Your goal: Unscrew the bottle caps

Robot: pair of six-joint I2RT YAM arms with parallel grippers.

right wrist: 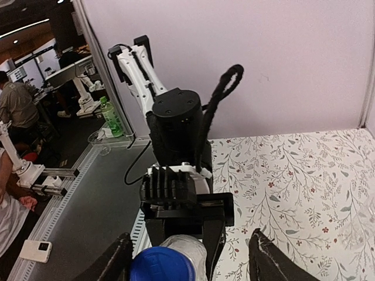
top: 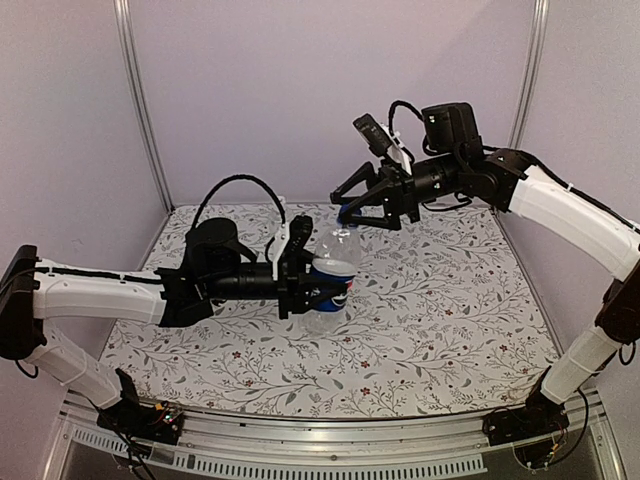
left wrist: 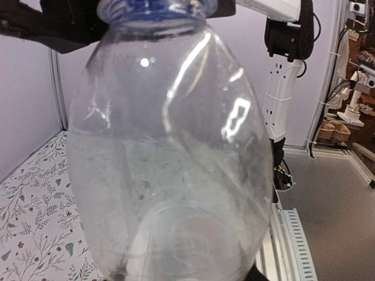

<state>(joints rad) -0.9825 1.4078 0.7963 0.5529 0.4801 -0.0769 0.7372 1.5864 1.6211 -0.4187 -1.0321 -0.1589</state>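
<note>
My left gripper [top: 316, 274] is shut on the Pepsi bottle [top: 334, 280] and holds it upright above the flowered table. The clear body of the bottle [left wrist: 170, 146] fills the left wrist view and hides the left fingers. The bright blue cap [right wrist: 162, 264] sits on the bottle's neck. My right gripper [right wrist: 190, 266] is open and straddles the cap from the side. Its left finger is close beside the cap and its right finger [right wrist: 266, 260] stands well apart. In the top view the right gripper [top: 347, 212] is at the bottle's top. The plain bottle and the white cap are out of view.
The flowered table cover [top: 440, 300] lies under both arms. Pale walls with metal posts [top: 140, 100] close in the back and sides. A metal rail [top: 330, 440] runs along the near edge. A green bottle [right wrist: 110, 117] stands off the table on another bench.
</note>
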